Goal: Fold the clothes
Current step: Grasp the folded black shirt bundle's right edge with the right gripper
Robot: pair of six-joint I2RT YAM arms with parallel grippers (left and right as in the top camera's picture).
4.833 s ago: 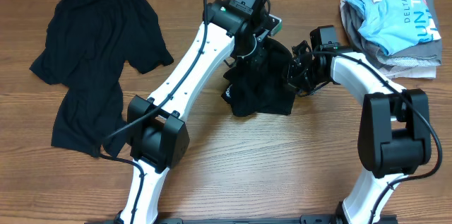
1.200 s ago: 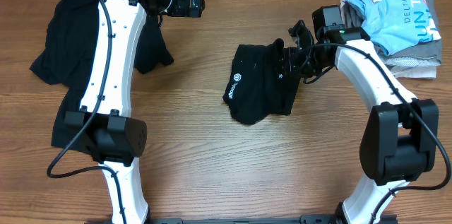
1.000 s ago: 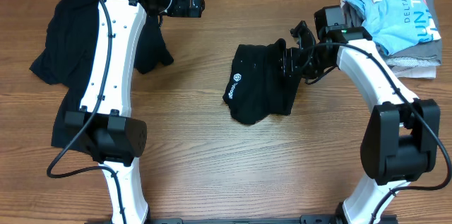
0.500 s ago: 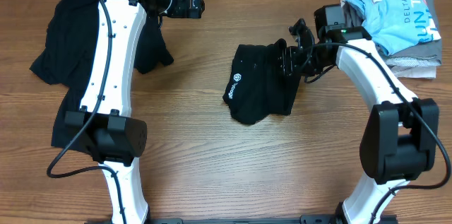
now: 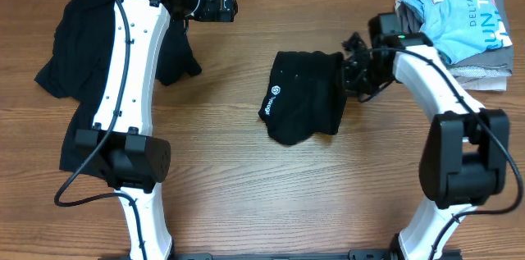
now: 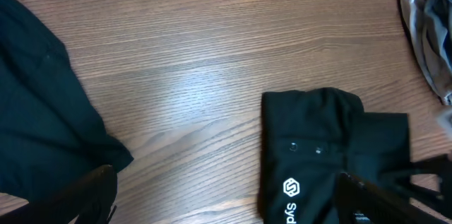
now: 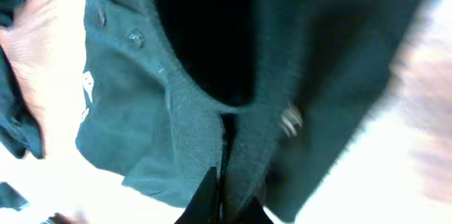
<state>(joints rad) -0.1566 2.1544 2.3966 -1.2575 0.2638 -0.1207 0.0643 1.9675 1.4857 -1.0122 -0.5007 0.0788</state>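
Note:
One black shirt [image 5: 303, 104] lies folded at the table's middle, its white logo [image 5: 275, 92] to the left. My right gripper [image 5: 351, 70] is shut on the right edge of this shirt. In the right wrist view the fingertips [image 7: 212, 199] pinch a fold of its fabric [image 7: 176, 111], which looks teal in the glare. A second black shirt [image 5: 98, 55] lies spread and rumpled at the far left. My left gripper [image 5: 231, 2] hangs open at the back, holding nothing. Its wrist view shows the folded shirt [image 6: 325, 146] and a corner of the spread shirt [image 6: 35, 132] below.
A pile of other shirts sits at the back right corner: a light-blue one [image 5: 455, 14] on top of grey and beige ones [image 5: 480, 75]. The grey edge [image 6: 427, 33] shows in the left wrist view. Both arm bases stand at the front edge.
My right gripper has closed on the folded shirt's right edge and shifted slightly right. The left arm has moved up and to the left, and its gripper has opened.

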